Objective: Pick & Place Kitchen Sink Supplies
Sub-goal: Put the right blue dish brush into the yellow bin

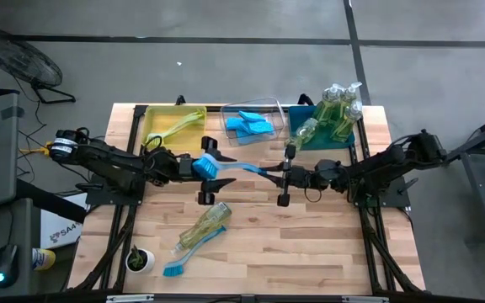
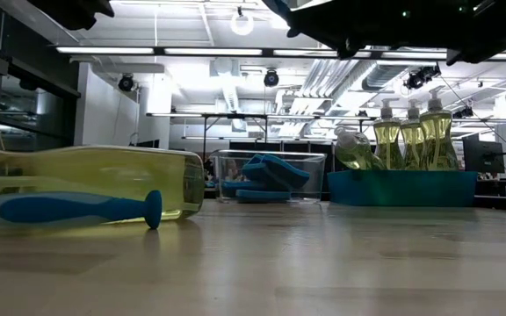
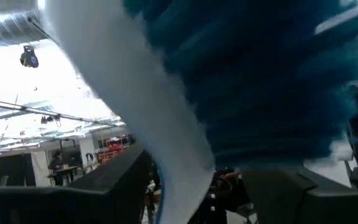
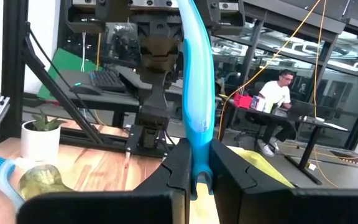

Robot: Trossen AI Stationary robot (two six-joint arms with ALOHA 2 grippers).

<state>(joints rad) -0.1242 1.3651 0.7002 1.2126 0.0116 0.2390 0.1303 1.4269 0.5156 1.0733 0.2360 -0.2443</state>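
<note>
Potted plant [image 1: 140, 260]: near the table's front left corner, upright in a white pot.
Left gripper [image 1: 199, 167]: over the table's left-centre, fingers closing on the bristle head of a blue dish brush [image 1: 226, 167]; in the left wrist view, blue bristles and the white head fill the picture.
Yellow bin [image 1: 152, 119]: at the back left, holding a yellow-green dish brush [image 1: 178, 125] laid on a slant.
Second blue brush [image 1: 194, 250]: flat on the wood in front of centre, bristle end toward the front left.
Lying soap bottle [image 1: 205, 225]: on its side, touching that brush and resting beside its handle; same pair close up in the low view.
Held brush: off the table, spanning at a slant, head end higher, between the two grippers, head left, handle right.
Clear bin [image 1: 280, 119]: at back centre, with light-blue sponges [image 1: 249, 125] inside.
Right gripper [image 1: 284, 174]: right of centre, fingers shut on the handle's tip; right wrist view shows the blue handle pinched between both dark fingers [image 4: 179, 168].
Teal bin [image 1: 346, 140]: at back right, holding upright soap bottles [image 1: 342, 111], one more tilted against its left side.
Person [image 4: 277, 106]: seated at a desk well beyond the table.
</note>
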